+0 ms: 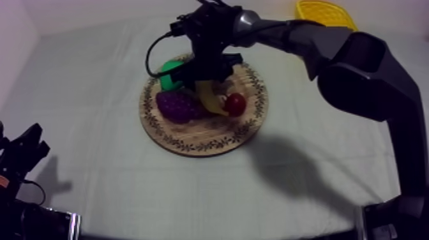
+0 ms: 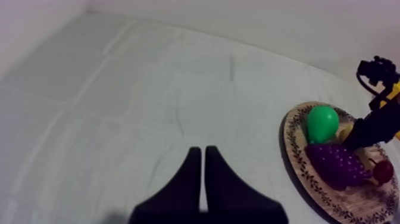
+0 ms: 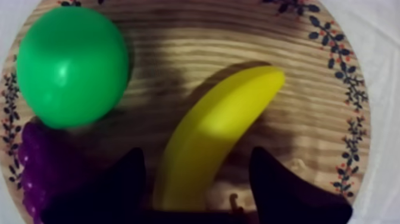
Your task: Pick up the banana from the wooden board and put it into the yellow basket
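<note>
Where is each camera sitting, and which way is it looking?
Top view: above the table, looking down at a slant on the wooden board and yellow basket; the right claw is over the board, the left claw low at the table's side.
Left wrist view: rides the left arm, looking across the table toward the board; its own claw shows, shut.
Right wrist view: rides the right arm, looking down on the banana; its open claw straddles it.
Shared: all three see the board.
</note>
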{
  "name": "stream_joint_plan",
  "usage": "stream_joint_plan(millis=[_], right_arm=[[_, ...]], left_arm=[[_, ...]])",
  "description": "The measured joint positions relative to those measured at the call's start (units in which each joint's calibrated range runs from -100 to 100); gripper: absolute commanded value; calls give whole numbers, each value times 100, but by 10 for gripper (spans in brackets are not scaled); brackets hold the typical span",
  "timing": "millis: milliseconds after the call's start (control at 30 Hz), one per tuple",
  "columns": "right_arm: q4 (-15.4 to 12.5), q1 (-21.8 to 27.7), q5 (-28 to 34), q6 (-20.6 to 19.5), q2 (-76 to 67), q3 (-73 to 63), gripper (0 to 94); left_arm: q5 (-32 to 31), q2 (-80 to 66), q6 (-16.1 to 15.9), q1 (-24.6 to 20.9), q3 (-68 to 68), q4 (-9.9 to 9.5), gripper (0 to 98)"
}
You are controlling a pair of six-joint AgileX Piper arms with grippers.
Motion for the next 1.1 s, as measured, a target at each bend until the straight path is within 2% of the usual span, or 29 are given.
stream_joint_plan(millis=[100,133,233,367,533,733,1100], right_arm=[[6,12,-19,17,96,-55,476],[6,16,-27,25,127,-82,438],[6,20,-123,31,193,-104,247],[10,20,-159,25,236,-100,142],[39,13,-215,-3,200,-47,112],[81,3,15,-29,-68,71,105],[158,70,244,-105,-1337,759,104]], left_arm=[[0,0,0,0,0,0,0],[0,0,0,0,0,0,0],[7,0,0,0,0,0,0],[0,0,0,0,0,0,0],[0,0,0,0,0,0,0],[0,0,0,0,0,0,0],[0,0,0,0,0,0,0]])
